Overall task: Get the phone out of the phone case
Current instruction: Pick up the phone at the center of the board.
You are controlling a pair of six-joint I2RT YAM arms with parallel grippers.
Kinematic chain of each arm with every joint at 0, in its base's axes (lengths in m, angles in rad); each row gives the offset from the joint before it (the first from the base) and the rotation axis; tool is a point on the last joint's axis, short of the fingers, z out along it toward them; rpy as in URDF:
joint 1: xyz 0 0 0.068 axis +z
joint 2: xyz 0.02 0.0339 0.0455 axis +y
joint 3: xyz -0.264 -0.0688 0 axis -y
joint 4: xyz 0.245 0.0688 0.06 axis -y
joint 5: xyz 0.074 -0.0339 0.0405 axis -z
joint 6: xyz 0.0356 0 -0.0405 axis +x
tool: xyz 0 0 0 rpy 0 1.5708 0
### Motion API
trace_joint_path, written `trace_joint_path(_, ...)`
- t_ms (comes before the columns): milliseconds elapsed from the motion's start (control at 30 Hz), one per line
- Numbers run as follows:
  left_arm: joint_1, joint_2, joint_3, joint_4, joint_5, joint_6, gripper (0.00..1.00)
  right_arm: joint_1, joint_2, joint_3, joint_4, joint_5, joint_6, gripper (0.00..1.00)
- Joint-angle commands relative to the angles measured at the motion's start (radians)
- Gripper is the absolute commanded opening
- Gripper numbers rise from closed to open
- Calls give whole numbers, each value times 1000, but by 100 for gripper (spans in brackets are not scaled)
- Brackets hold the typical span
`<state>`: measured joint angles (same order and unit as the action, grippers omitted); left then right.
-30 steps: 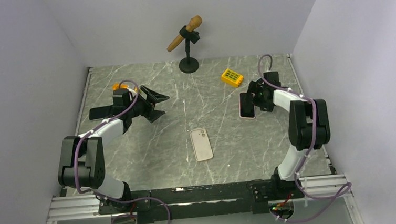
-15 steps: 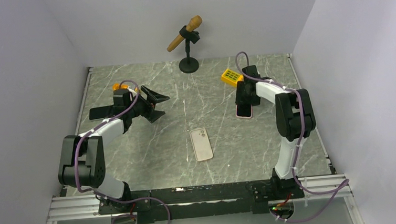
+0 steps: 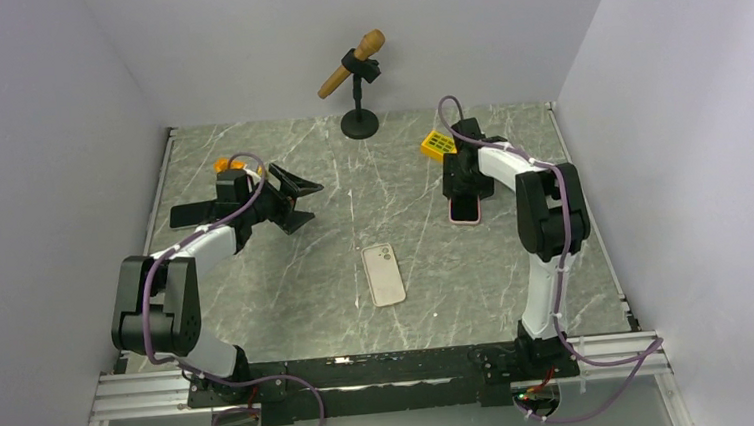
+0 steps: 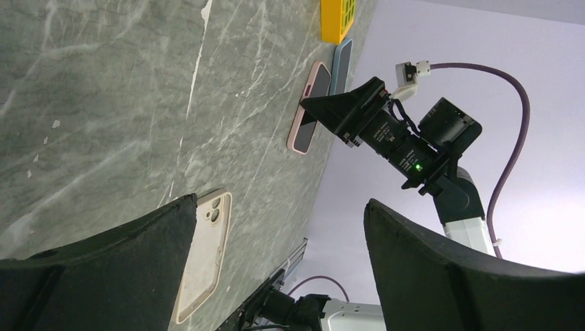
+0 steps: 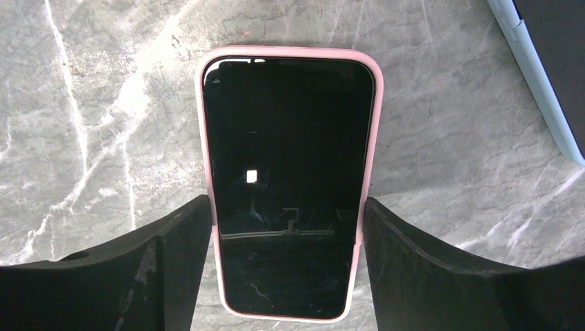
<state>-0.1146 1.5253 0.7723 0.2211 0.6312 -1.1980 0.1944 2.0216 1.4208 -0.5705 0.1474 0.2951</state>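
In the right half of the top view, over the marble table (image 3: 290, 309), I'm holding the right gripper (image 5: 284, 201) spread wide, its 2 fingers straddling the phone (image 5: 290, 158), which is lying screen-up inside its pink phone case (image 5: 290, 52). At upper left, the left gripper (image 3: 302, 202) is hanging parted and empty.

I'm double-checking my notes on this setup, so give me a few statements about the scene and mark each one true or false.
1. The pink-cased phone lies screen up on the table. True.
2. The left gripper holds the beige phone. False: it is open and empty, and that phone lies apart on the table.
3. The right gripper has a finger on either side of the pink-cased phone. True.
4. The microphone lies flat on the table. False: it is clipped to a stand.
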Motion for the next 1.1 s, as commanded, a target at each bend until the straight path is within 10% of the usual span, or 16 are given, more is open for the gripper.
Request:
trace_joint_path(0, -3, 12, 8, 32, 13, 4, 94, 29, 95, -29, -60, 8, -51, 62)
trace_joint_path(300, -3, 17, 32, 23, 25, 23, 94, 43, -134, -196, 208, -142, -116, 0)
trace_joint_path(600, -94, 85, 208, -29, 154, 157, 92, 117, -565, -522, 551, -420, -278, 0)
trace_joint_path(1067, -340, 214, 508, -365, 314, 584, 82, 453, -844, -482, 362, -319, -431, 0)
